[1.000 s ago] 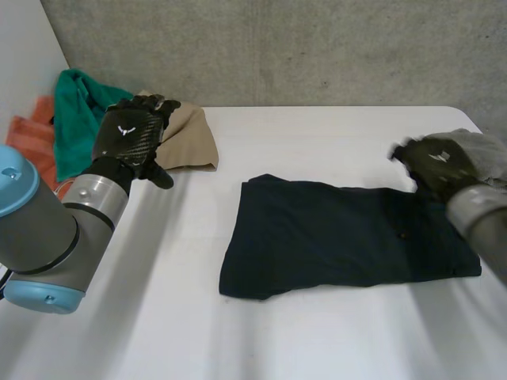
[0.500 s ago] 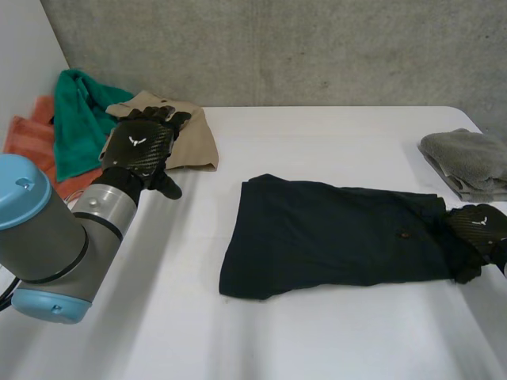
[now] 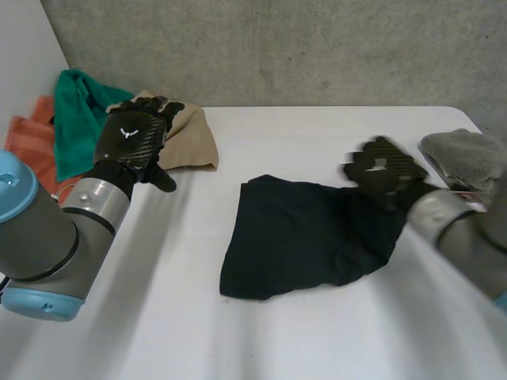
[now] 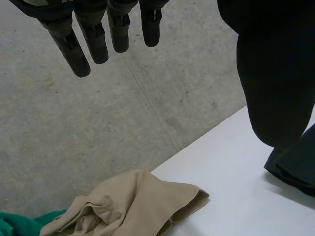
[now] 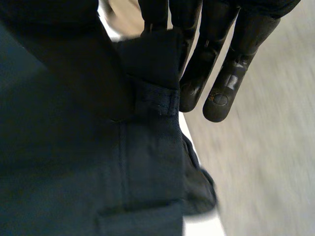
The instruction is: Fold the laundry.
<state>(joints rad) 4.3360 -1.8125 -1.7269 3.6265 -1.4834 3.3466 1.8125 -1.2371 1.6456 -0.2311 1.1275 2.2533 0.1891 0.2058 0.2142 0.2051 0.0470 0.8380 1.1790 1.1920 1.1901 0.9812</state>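
My right hand (image 3: 386, 170) pinches the right end of the navy trousers (image 3: 293, 237), now lifted and carried left over mid-table; the fold has begun. My left hand (image 3: 131, 138) hovers straight-fingered, empty, far left.

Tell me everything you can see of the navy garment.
The navy garment is a dark woven piece, perhaps shorts, with stitched seams and a hemmed band that show in the right wrist view. Its left part lies flat on the white table, slightly rumpled at the near edge. Its right end is raised off the table, pinched between the thumb and fingers of the right hand. Nothing else touches it.
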